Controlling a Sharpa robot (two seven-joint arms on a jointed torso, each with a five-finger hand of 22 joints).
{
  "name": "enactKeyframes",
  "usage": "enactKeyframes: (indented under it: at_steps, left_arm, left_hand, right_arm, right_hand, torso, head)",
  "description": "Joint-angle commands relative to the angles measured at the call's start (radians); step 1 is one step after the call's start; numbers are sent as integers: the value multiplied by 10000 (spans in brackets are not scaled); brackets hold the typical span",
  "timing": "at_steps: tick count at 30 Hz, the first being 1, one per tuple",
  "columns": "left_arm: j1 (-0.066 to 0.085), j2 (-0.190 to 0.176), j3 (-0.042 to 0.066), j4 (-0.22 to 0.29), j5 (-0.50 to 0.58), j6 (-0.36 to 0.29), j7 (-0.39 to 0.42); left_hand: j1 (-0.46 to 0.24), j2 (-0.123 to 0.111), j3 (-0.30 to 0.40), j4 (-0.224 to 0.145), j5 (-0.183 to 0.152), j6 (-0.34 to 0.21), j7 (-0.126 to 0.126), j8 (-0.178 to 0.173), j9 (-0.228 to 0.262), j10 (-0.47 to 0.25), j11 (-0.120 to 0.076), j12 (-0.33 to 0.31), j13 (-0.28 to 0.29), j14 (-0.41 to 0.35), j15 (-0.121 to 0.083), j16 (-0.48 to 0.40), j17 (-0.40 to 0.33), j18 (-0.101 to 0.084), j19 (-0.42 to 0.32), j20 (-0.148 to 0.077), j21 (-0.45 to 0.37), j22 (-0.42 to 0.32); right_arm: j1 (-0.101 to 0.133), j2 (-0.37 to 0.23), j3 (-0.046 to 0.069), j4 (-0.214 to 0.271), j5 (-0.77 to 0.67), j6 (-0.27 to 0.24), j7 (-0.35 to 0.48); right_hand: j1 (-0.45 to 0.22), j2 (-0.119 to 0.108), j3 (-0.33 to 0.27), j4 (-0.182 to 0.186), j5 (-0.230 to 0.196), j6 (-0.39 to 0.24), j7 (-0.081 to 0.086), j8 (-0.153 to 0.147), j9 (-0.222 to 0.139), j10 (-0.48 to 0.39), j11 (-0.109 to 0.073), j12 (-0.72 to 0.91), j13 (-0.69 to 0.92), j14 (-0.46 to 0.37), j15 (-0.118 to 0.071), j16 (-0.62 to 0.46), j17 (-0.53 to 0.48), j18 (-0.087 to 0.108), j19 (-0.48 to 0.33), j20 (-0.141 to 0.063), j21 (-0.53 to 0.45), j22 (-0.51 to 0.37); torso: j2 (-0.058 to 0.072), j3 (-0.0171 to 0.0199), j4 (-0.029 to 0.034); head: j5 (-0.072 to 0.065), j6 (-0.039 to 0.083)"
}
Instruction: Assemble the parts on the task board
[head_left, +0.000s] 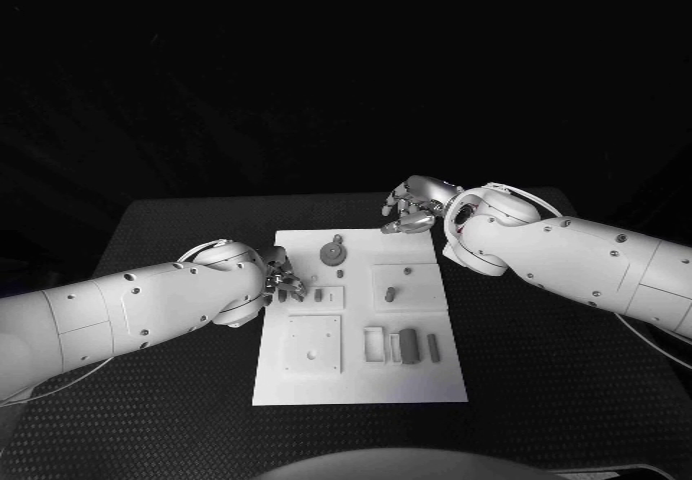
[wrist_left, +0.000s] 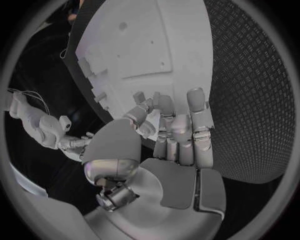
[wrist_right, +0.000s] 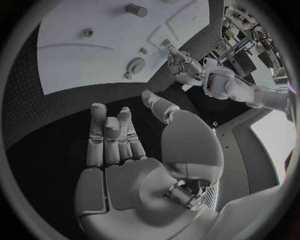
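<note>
On the black table (head_left: 173, 400), at its middle, lies the white task board (head_left: 361, 385), long side running away from me.

Item: parts, small and grey. One round piece with a short stem (head_left: 335, 252) sits at the board's far end. One upright peg (head_left: 389, 294) stands in a square recess to the right of centre. Several flat bars (head_left: 410, 345) lie side by side near the board's right edge, beside a pale rectangular frame (head_left: 374, 344). One square plate with small holes (head_left: 312, 344) takes up the near left.

Item: my left hand (head_left: 281, 283). It hovers at the board's left edge, over a small recess. The left wrist view shows its fingers (wrist_left: 198, 107) curled in towards the thumb, most likely holding a small part.

Item: my right hand (head_left: 413, 210). It hangs beyond the board's far right corner, over the table. In the right wrist view its fingers (wrist_right: 98, 125) are extended and close together, the thumb apart, the palm bare.

Handling, as I judge it: the parts look rigid and light, probably smooth plastic or metal, so apt to slip or skid on the board. The bars want a pinch across their narrow sides; the peg, a pinch near its top; the round piece, a hold by its stem. None looks fragile. A small part is most likely in my left hand.
</note>
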Motion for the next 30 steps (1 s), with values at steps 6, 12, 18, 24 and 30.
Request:
enactKeyframes:
  at_steps: [6,12,18,24,30]
  left_arm:
    - [-18,20,-5,26,-123,69,68]
    - [-18,31,-5,-27,-153,82,64]
    - [-41,81,-6,-98,-257,-144,59]
    - [-102,114,-6,-99,-114,-295,29]
    - [-106,109,-6,-38,15,-304,-43]
  left_hand:
    - [27,78,169,-170,55,148,37,683,1257,145,-153,49,8,223,-323,58,14,-132,121,-196,64,239]
    - [27,78,169,-170,55,148,37,683,1257,145,-153,49,8,223,-323,58,14,-132,121,-196,64,239]
    - [-147,-290,92,-170,1450,368,-41,900,1350,331,-176,246,77,299,-343,244,81,-123,231,-169,205,256]
    - [-157,-262,80,-221,1639,388,-56,947,1363,349,-181,287,83,303,-345,291,91,-127,232,-171,244,255]
    - [-298,-77,103,-507,3170,609,-160,1141,1393,575,-205,459,145,370,-336,579,229,-132,325,-123,435,278]
  right_arm:
    - [0,-8,4,21,-14,106,33]
    - [0,-15,4,26,-13,107,32]
    - [0,-16,4,30,-11,113,32]
    - [0,-23,4,26,-11,126,31]
    - [0,-30,4,27,-12,156,24]
  right_hand:
    - [-29,79,-3,39,-32,4,73,66,-20,-72,-19,27,-19,-44,29,46,-16,125,0,-33,-40,162]
    - [-30,80,-4,42,-32,2,73,69,-24,-73,-18,29,-22,-45,29,46,-17,125,-1,-32,-41,162]
    - [-31,80,-4,46,-32,1,73,72,-27,-74,-18,30,-24,-46,30,45,-18,125,-2,-32,-42,162]
    - [-21,82,-1,41,-31,0,73,75,-30,-74,-19,32,-26,-46,29,46,-19,125,-2,-33,-42,162]
    - [-16,81,-1,38,-31,-2,73,76,-32,-74,-19,34,-28,-46,29,47,-20,125,-2,-34,-42,162]
  torso:
    - [2,0,-5]
    - [3,2,-5]
    - [4,2,-7]
    - [3,-2,-8]
    - [0,4,-3]
  head:
    - [21,-11]
    - [30,-17]
    - [43,-25]
    - [46,-33]
    - [43,-45]
